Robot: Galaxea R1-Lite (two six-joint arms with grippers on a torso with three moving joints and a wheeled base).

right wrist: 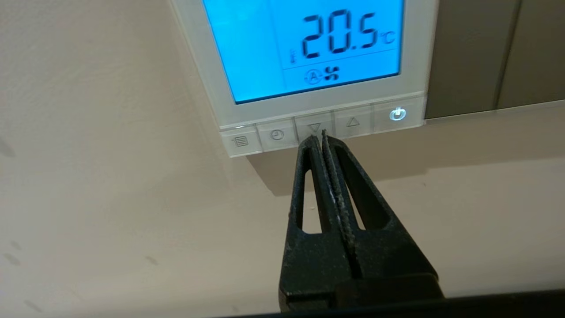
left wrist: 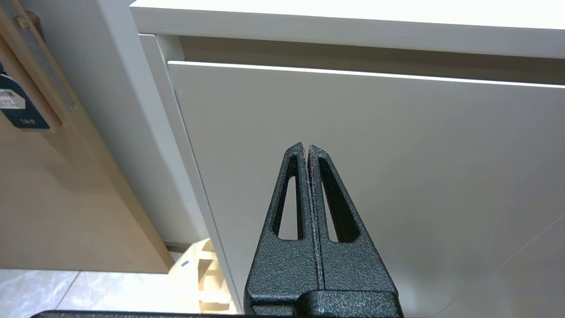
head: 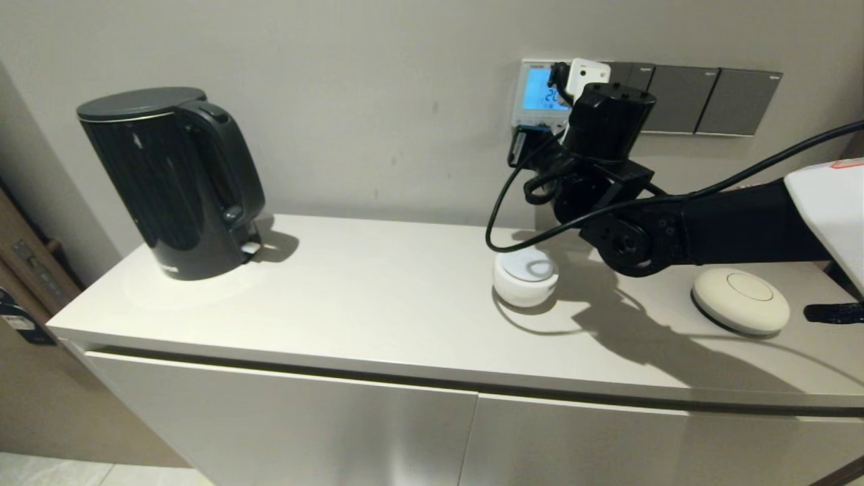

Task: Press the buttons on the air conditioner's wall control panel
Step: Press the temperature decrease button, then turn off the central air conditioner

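The air conditioner's wall control panel [right wrist: 309, 57] is a white square with a glowing blue screen reading 20.5 °C; it also shows in the head view [head: 536, 91], partly hidden by my right arm. A row of pale buttons [right wrist: 277, 134] runs along its lower edge. My right gripper [right wrist: 318, 136] is shut and empty, its tips at the lower edge of the down-arrow button [right wrist: 314, 126]; whether they touch it I cannot tell. In the head view the wrist hides its tips. My left gripper [left wrist: 306, 148] is shut, parked low before the cabinet door [left wrist: 397, 168].
Dark grey switch plates [head: 702, 100] sit right of the panel on the wall. On the white counter [head: 371, 297] stand a black kettle [head: 172, 182] at the left, a small white round device [head: 525, 275] below the panel, and a cream disc [head: 740, 300] at the right.
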